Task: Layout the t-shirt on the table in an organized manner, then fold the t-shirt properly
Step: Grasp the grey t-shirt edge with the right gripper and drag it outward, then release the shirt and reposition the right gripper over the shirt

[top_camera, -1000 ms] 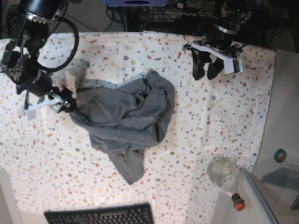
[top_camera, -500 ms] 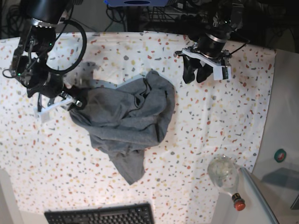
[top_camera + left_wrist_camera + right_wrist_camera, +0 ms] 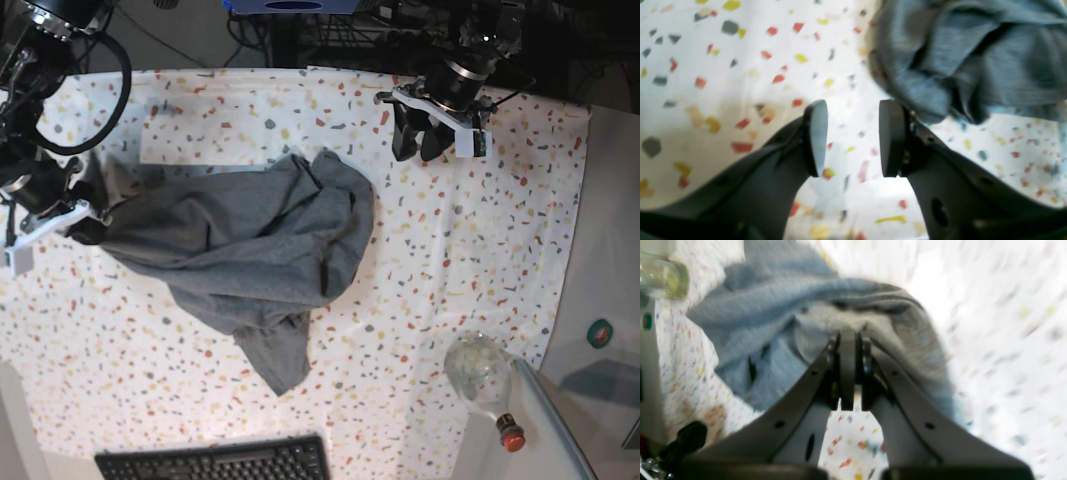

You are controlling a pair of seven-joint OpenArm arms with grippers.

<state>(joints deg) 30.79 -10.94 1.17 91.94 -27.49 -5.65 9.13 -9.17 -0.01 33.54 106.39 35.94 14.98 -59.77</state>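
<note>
The heather-grey t-shirt [image 3: 250, 245] lies crumpled on the speckled table [image 3: 480, 230], its left part drawn out into a point. My right gripper [image 3: 85, 222] at the base view's left is shut on that edge. In the right wrist view the fingertips [image 3: 847, 340] pinch a fold of the t-shirt [image 3: 773, 316]. My left gripper [image 3: 420, 140] hovers over the table's far right, open and apart from the cloth. Its wrist view shows bare table [image 3: 740, 66] between the pads [image 3: 816, 133], with the t-shirt [image 3: 973, 60] just beyond the right pad.
An orange-capped glass bottle [image 3: 510, 432] lies at the front right. A black keyboard [image 3: 215, 462] lies at the front edge. A plain grey side surface [image 3: 605, 230] borders the table on the right.
My right gripper closed on the t-shirt's left edge and dragged it left, stretching the cloth out. The left gripper moved slightly left and toward the back edge.
</note>
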